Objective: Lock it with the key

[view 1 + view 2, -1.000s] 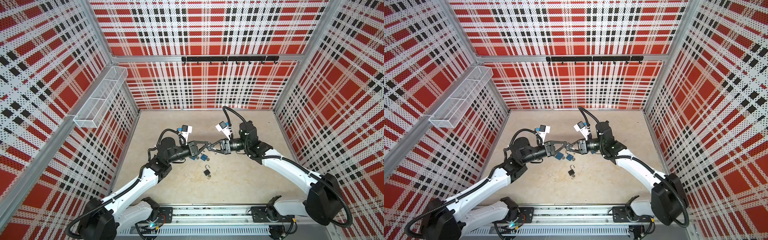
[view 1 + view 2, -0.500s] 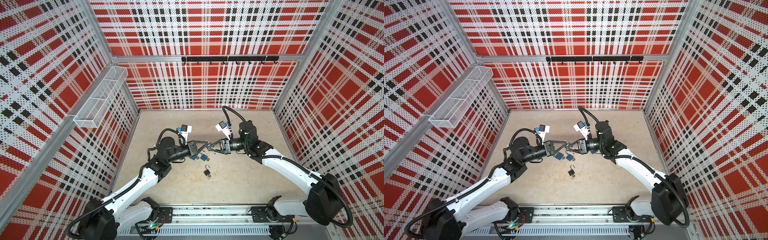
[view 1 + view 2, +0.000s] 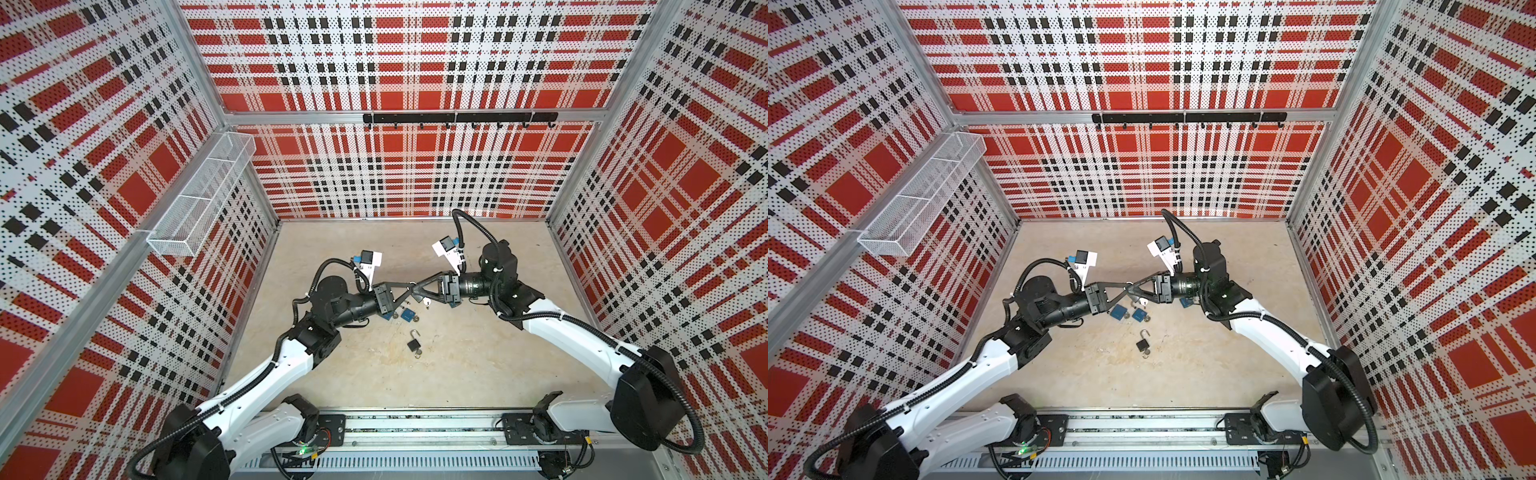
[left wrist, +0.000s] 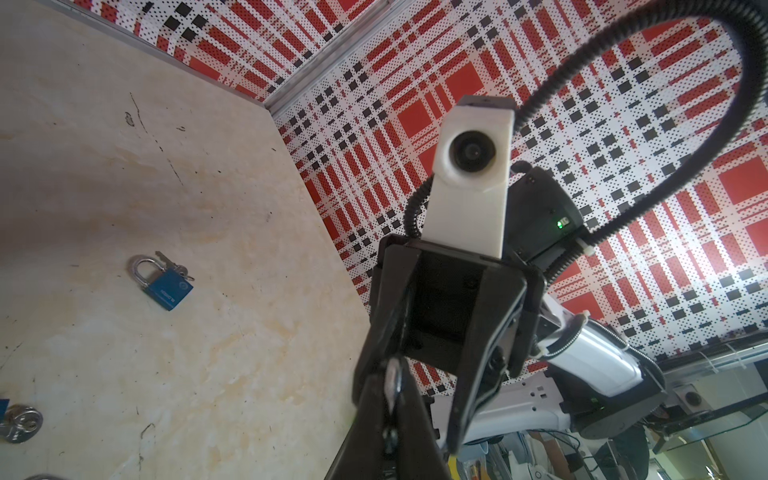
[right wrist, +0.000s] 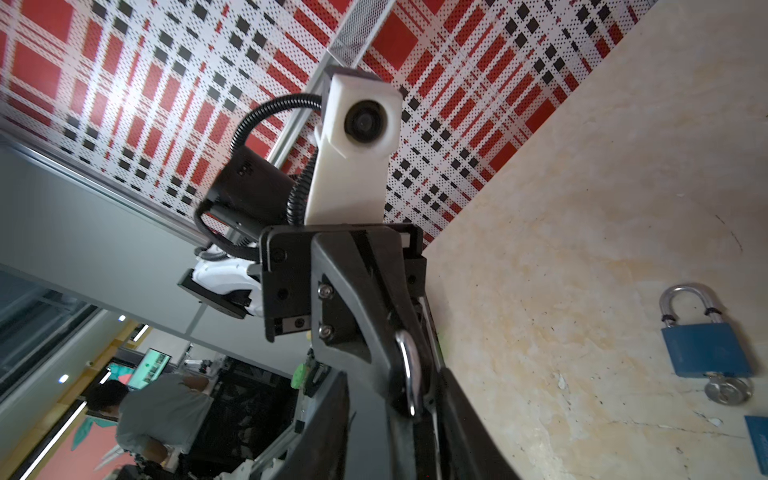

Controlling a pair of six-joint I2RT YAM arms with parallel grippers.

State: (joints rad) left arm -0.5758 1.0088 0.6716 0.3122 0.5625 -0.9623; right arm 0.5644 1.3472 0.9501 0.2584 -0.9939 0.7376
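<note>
Now, left gripper [image 3: 409, 287]: clenched on a steel loop [image 5: 409, 370], held above the middle of the table [image 3: 478, 374] and pointing right.
right gripper [image 3: 419, 292]: released; its 2 fingers stand apart on either side of the left gripper's tips, pointing left, tip to tip with it.
steel loop: pinched between the left fingers [image 5: 357, 291]; whether it is a ring for a key or a shackle cannot be told.
pale piece [image 3: 427, 304]: small, just below the meeting grippers in both top views; too small to name.
black padlock [image 3: 413, 345]: flat on the table, on the near side of the grippers and apart from both; its shackle is swung out toward the far side, and a key ring [image 3: 418, 353] sits at its near end.
blue padlocks [image 3: 1119, 311]: 2, side by side on the table just beneath the left gripper; the right wrist view shows 1 with its shackle popped up and a ring at its base.
3rd blue padlock [image 4: 168, 286]: on the table to the right of the grippers, shackle closed, keys lying against it.
wire basket [image 3: 199, 195]: on the left wall.
hook rail [image 3: 457, 117]: on the far wall.
</note>
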